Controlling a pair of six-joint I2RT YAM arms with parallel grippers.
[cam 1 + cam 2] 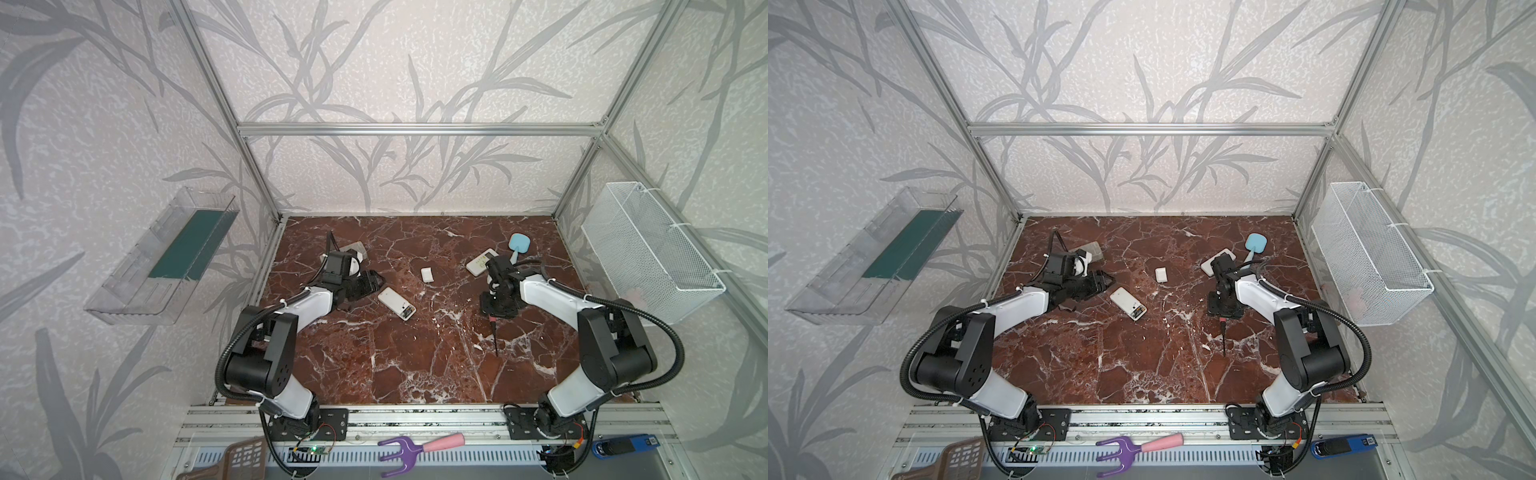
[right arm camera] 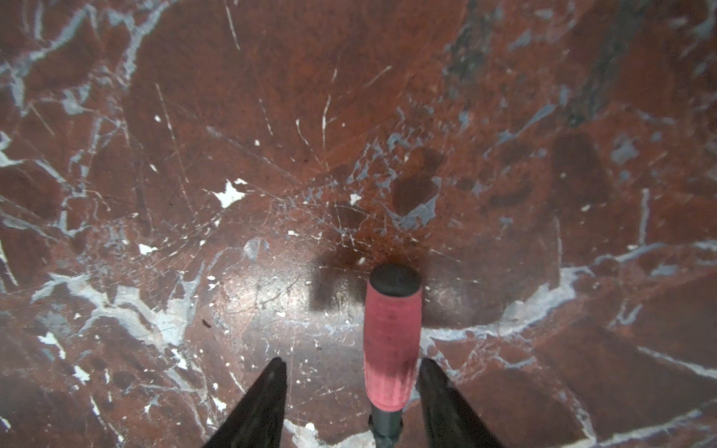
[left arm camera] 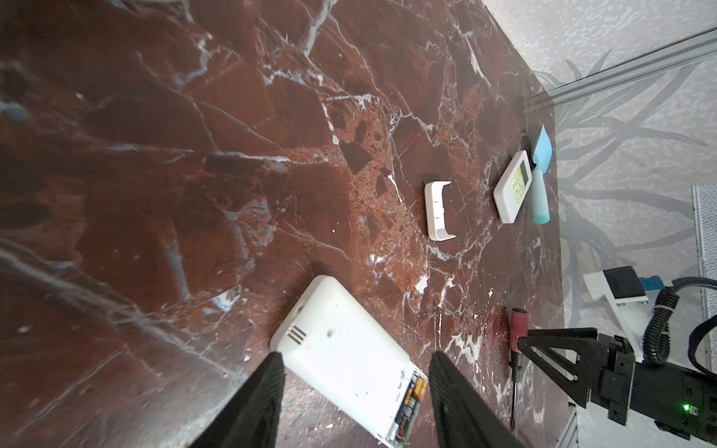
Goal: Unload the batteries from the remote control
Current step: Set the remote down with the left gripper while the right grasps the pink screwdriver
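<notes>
Batteries [image 3: 412, 401]: in remote [image 3: 333, 349], just by left hand [image 3: 357, 355], jaws apart, empty | right hand [image 2: 352, 360]: jaws apart, straddling screwdriver [image 2: 392, 341]

White-and-black left arm [image 1: 309, 305] folded at elbow, forearm low; black left hand [image 3: 355, 358] slanting down, fingers [image 3: 267, 388] parted, gripping nothing. White-and-black right arm [image 1: 540, 293] likewise; black right hand [image 2: 351, 364] pointing down, fingers [image 2: 264, 395] parted, empty.

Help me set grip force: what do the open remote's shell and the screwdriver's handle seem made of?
The remote's shell: white, smooth, faintly glossy, with moulded vent slots; likely hard plastic. The screwdriver's handle: red, matte, finely textured, black end cap; probably rubbery grip or plastic, the look leaves it open.
</notes>
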